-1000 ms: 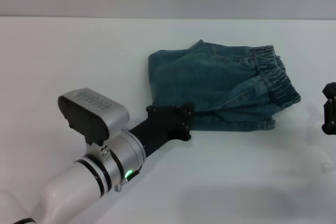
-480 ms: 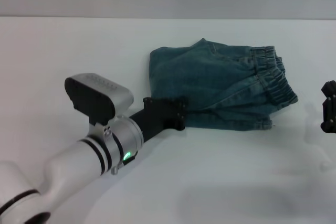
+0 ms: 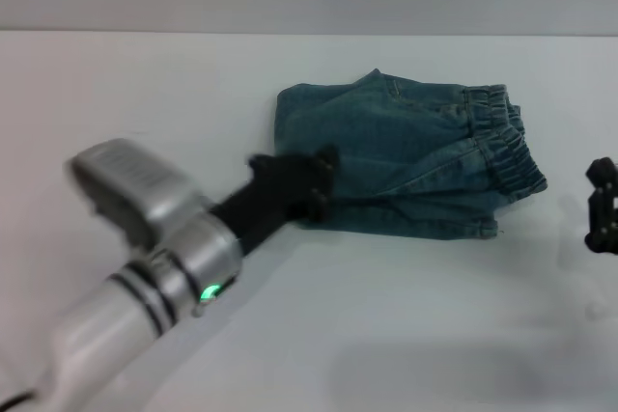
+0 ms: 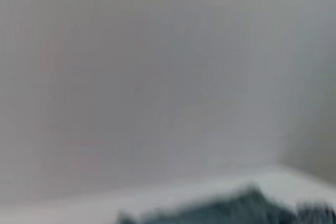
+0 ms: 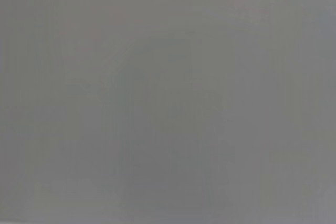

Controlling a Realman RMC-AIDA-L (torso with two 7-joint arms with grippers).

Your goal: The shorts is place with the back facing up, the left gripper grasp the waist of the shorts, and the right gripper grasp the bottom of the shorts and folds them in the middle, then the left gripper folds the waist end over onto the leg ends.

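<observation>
Shorts (image 3: 406,161): lay folded into a compact denim bundle on the white table (image 3: 386,335), waist (image 3: 502,137) at the robot's right.
Left gripper (image 3: 314,185): at the bundle's left edge; grip impossible to tell.
Right gripper (image 3: 603,205): parked well right, grip unclear.
Progress: folding seemingly complete.

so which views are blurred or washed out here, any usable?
Head view: the left gripper and its arm are motion-smeared; the shorts stay sharp, soft shadow on the table. Left wrist view: heavily blurred, only a denim smear along one edge. Right wrist view: featureless grey, nothing usable.
</observation>
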